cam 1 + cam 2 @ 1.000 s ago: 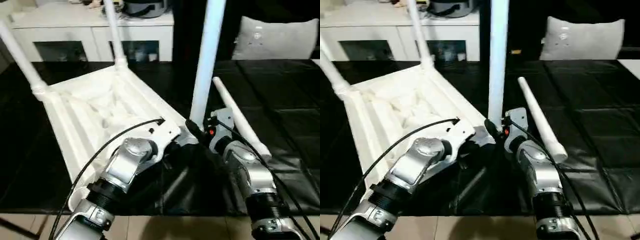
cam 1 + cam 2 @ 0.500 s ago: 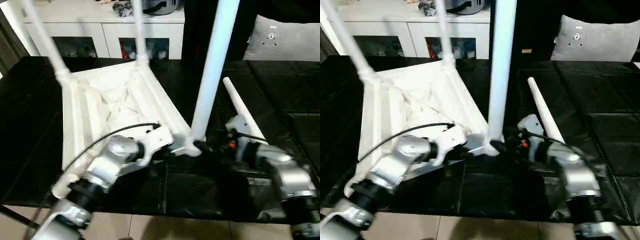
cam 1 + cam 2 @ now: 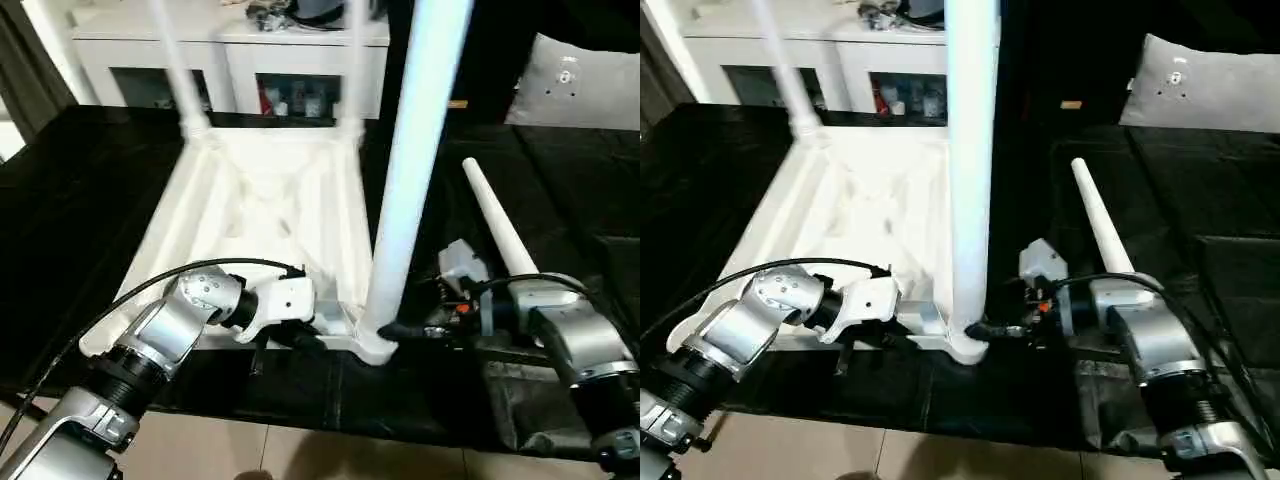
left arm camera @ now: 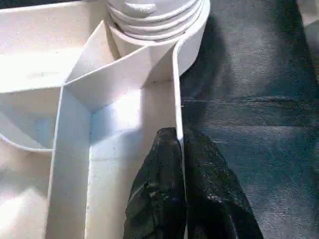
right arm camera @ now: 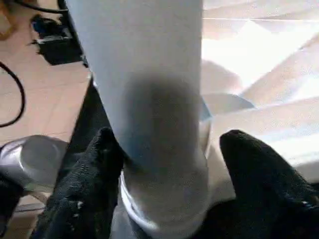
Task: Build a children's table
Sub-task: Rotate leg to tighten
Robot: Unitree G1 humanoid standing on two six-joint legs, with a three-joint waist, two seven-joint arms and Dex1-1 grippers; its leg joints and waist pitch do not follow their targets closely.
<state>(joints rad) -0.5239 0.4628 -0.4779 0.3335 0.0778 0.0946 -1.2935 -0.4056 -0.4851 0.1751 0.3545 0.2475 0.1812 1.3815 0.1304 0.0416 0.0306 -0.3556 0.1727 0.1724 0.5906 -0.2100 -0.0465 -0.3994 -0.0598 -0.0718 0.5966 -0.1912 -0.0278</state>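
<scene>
The children's table top (image 3: 260,200) lies upside down on the black mat, ribbed underside up. Two legs (image 3: 180,70) stand in its far corners. A third leg (image 3: 410,180) stands upright in the near right corner socket. My left gripper (image 4: 180,133) is shut on the thin near rim just beside that socket, one finger on each side of the wall. My right gripper (image 5: 164,139) is open, its fingers (image 5: 99,164) straddling the base of the upright leg. One finger touches the leg and the other stands slightly off it. A loose leg (image 3: 495,215) lies on the mat to the right.
A white cabinet with glass doors (image 3: 250,60) runs along the back. A grey cushion (image 3: 585,85) sits at the far right. The black mat (image 3: 90,200) surrounds the table top, and tiled floor (image 3: 300,450) shows at the near edge.
The view has shifted. The table top has swung round to lie squarer to the cabinet, with my left gripper still on its rim. My right gripper stays at the upright leg's base.
</scene>
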